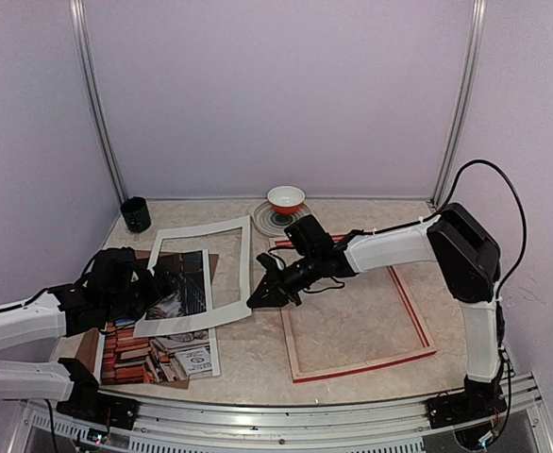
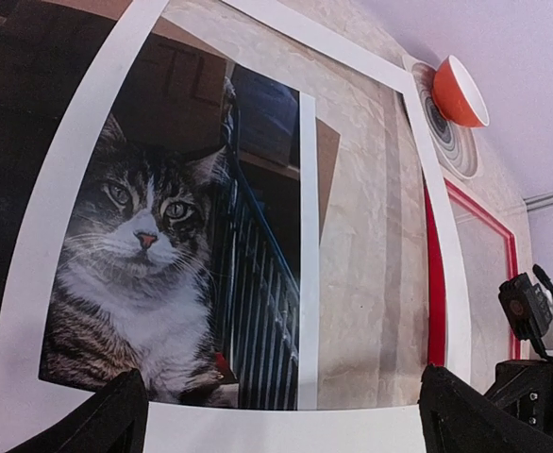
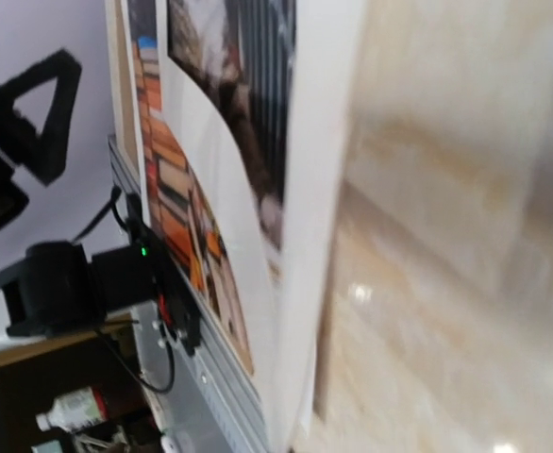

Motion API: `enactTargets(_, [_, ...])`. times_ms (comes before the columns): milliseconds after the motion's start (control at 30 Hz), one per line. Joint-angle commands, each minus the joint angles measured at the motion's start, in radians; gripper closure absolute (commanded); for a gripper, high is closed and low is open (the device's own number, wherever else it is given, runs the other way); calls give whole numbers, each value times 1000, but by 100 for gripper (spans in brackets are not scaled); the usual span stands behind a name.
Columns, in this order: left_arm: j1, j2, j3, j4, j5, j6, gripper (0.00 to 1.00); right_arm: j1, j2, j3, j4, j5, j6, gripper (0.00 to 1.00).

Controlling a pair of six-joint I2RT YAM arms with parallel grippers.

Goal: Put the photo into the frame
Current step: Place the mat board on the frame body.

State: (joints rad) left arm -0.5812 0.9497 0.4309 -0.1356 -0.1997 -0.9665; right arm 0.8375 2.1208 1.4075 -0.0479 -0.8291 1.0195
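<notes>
The large thin photo (image 1: 159, 354), a print of a grey tabby cat above stacks of reddish books, lies flat on the left half of the pale marbled table (image 1: 248, 363). It rests on a plain brown backing board (image 1: 211, 264) whose corner pokes out at its far right. A white rectangular mat (image 1: 201, 229) with a rectangular cut-out lies skewed across the upper part of the photo, so the cat's face shows through the opening while the books stick out below its near edge. The left claw (image 1: 161, 283) hangs over the left side of the mat with its black fingers (image 2: 116, 415) spread wide, holding nothing. The right claw (image 1: 260, 296) reaches in from the right and is pinched tight on the right edge of the mat near its lower corner. In the right wrist view that edge runs close past the camera and bows up off the photo. The large rectangular frame (image 1: 413, 307), red along its outer sides with pale wood inside, lies flat on the right half of the table under the right arm, just beside the mat and apart from the photo. At the back stand an orange-and-white bowl (image 1: 286, 198) on a ringed plate (image 1: 262, 223) and a dark green cup (image 1: 135, 214) near the left wall.
</notes>
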Motion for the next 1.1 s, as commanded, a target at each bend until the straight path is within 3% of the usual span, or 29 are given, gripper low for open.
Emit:
enactTargets(0, [-8,-7,23,-2,6,20,1,-24,-121,-3,-173,11,-135,100])
enactTargets(367, [-8,59,63,41,24,59,1,-105,-420,-241,-446,109,-309,100])
enactTargets(533, [-11,125,91,94,53,74,1,-187,-588,-318,-662,196,-403,100])
enactTargets(767, [-33,286,160,204,90,86,1,-327,-733,-362,-924,305,-523,100])
enactTargets(1067, [-103,543,378,251,99,127,1,-454,-806,-484,-1042,390,-616,100])
